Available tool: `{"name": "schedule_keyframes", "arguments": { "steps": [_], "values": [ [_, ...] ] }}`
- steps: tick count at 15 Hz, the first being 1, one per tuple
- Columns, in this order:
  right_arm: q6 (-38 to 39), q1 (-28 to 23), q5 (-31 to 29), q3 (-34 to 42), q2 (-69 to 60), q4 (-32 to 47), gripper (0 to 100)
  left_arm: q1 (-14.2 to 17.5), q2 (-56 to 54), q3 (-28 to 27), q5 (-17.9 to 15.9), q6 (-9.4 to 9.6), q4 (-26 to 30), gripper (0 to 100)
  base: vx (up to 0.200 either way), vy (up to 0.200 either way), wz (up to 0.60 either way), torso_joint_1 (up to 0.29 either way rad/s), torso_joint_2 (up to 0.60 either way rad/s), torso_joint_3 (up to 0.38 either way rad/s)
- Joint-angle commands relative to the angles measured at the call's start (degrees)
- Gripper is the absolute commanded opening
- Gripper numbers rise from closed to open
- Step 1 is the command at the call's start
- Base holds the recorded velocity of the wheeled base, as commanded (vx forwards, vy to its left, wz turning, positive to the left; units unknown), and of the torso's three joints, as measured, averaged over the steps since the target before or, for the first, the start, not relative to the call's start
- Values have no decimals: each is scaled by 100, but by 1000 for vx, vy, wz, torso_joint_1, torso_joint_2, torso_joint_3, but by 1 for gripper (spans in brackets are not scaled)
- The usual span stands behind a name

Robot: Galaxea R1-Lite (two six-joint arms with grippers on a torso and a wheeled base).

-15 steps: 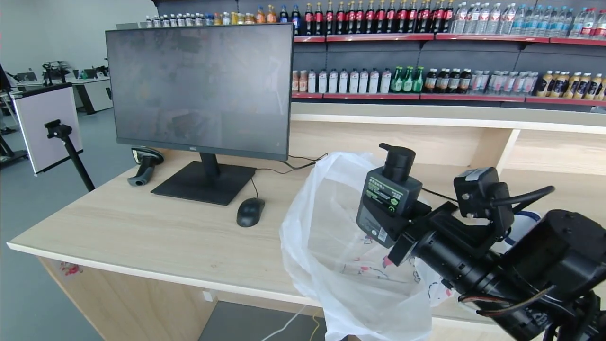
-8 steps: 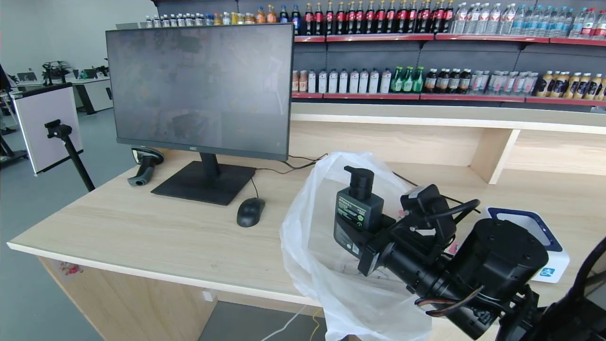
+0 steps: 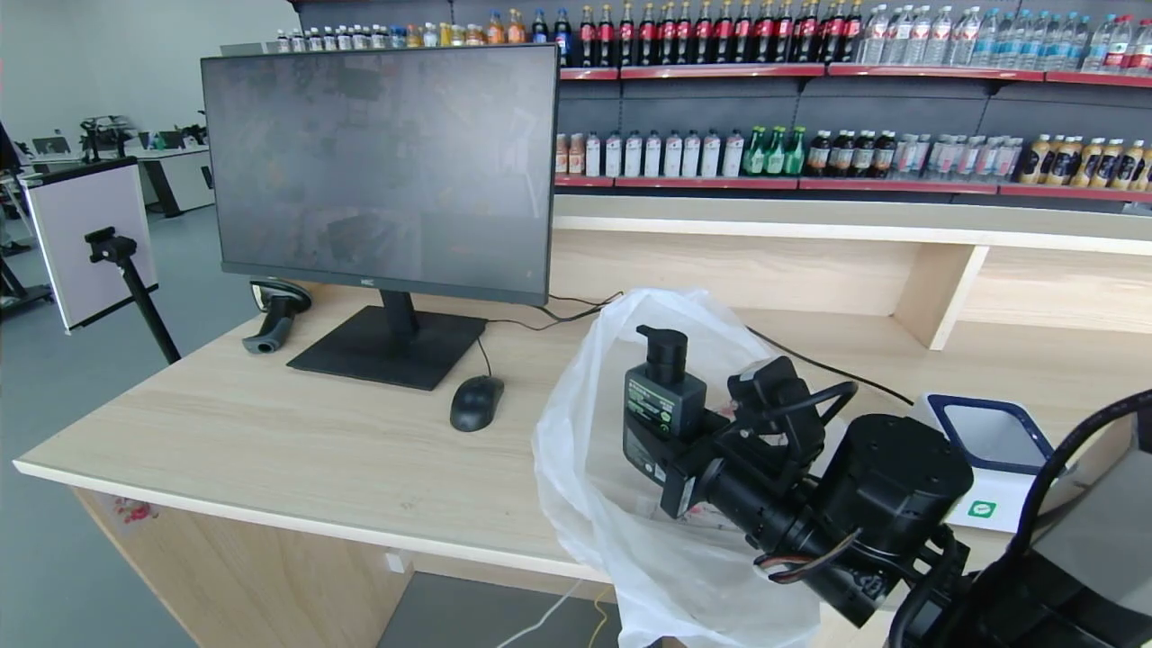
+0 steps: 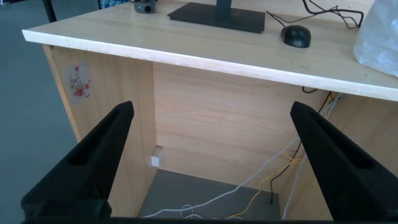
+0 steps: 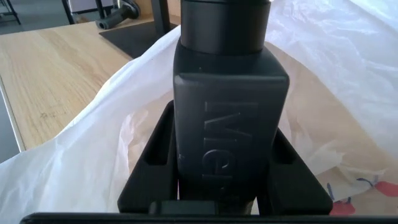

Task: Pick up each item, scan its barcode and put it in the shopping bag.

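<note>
Looks like the bagging step: has the left claw spread wide, low before the counter, and grips in the right claw a pump bottle, upright at the shopping bag mouth. Calls next for lowering, then release. Pairs boxy matte dark-grey plastic with thin, crinkly translucent film.
</note>
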Motion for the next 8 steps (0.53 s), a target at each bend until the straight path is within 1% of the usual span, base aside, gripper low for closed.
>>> {"name": "schedule_keyframes", "arguments": {
  "steps": [1, 4, 8],
  "values": [
    [-17, -3, 6, -74, 130, -6, 0, 0, -2, 0, 1, -4, -1, 100, 0, 0, 0, 0, 0, 0],
    [-52, -38, 173, -162, 253, -6, 0, 0, -2, 0, 1, -4, -1, 100, 0, 0, 0, 0, 0, 0],
    [-52, -47, 181, -127, 279, -6, 0, 0, -2, 0, 1, -4, -1, 100, 0, 0, 0, 0, 0, 0]
  ]
}}
